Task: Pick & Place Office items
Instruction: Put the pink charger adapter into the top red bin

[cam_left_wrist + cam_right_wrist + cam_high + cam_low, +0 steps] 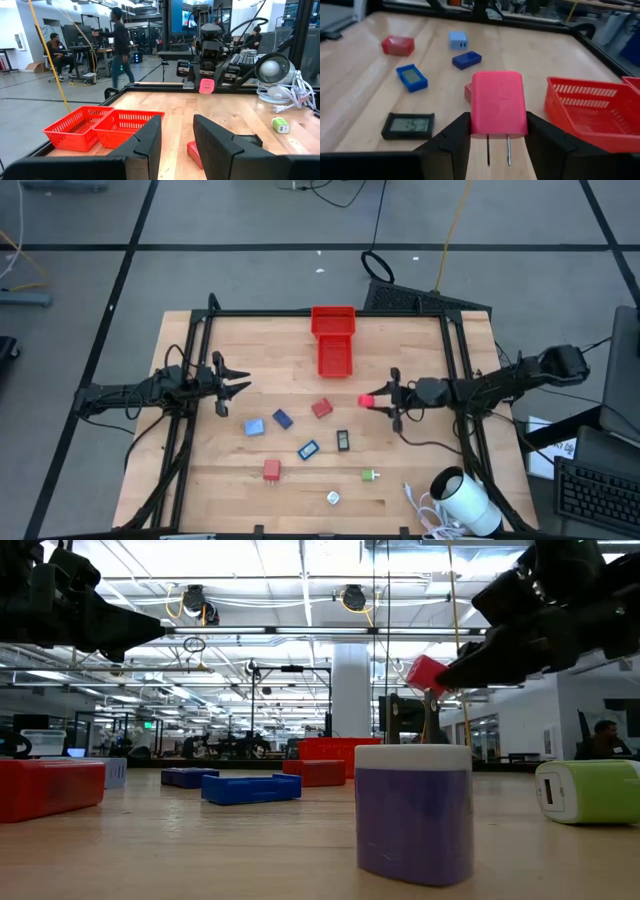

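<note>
Right end effector is clamped on a red plug adapter, held up off the desk, w/ the red tray just ahead. Left end effector hangs w/ fingers a bit apart, holding nothing, well apart from it.

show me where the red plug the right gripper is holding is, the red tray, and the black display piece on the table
red plug (pixel 498 102), right wrist view: middle of its front face, between the right gripper's fingers.
red tray (pixel 333 340), high view: the wall between its two compartments.
black display piece (pixel 409 125), right wrist view: its grey screen.
</note>
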Robot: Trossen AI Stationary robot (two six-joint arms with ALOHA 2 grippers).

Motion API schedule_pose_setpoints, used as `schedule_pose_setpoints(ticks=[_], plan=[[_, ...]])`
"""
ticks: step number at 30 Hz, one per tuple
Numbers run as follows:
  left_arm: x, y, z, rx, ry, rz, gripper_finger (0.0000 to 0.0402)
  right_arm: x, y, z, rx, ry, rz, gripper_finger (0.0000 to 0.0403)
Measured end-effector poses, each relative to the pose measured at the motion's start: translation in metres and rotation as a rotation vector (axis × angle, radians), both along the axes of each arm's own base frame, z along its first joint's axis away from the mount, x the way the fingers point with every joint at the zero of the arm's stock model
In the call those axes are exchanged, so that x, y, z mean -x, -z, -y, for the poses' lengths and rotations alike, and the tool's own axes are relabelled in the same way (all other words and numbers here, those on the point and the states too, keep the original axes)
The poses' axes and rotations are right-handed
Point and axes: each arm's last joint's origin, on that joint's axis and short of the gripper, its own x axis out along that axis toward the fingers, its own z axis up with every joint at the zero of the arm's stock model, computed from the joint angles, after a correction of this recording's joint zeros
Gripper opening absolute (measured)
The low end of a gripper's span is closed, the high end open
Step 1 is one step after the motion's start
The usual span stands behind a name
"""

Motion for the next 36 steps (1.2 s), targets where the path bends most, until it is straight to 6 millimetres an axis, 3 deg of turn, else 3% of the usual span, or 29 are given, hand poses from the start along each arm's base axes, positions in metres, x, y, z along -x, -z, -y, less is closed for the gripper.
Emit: schedule_pose_setpoints(ticks=[10,26,30,36], plan=[[0.001,-0.008,0.000,0.000,0.001,0.087,0.0115,-0.003,-0.012,0.015,-0.001,0.001,0.124,0.0150],[0.002,-0.016,0.000,0.188,0.028,0.194,0.0115,-0.003,-0.016,0.024,0.000,0.044,0.165,0.0153],[0.000,-0.013,-0.002,0.307,-0.044,0.197,0.0117,-0.003,-0.015,0.024,0.000,0.045,0.161,0.0156],[-0.011,-0.001,-0.005,0.451,-0.125,0.102,0.0174,-0.003,-0.015,0.024,0.007,0.044,0.160,0.0150]])
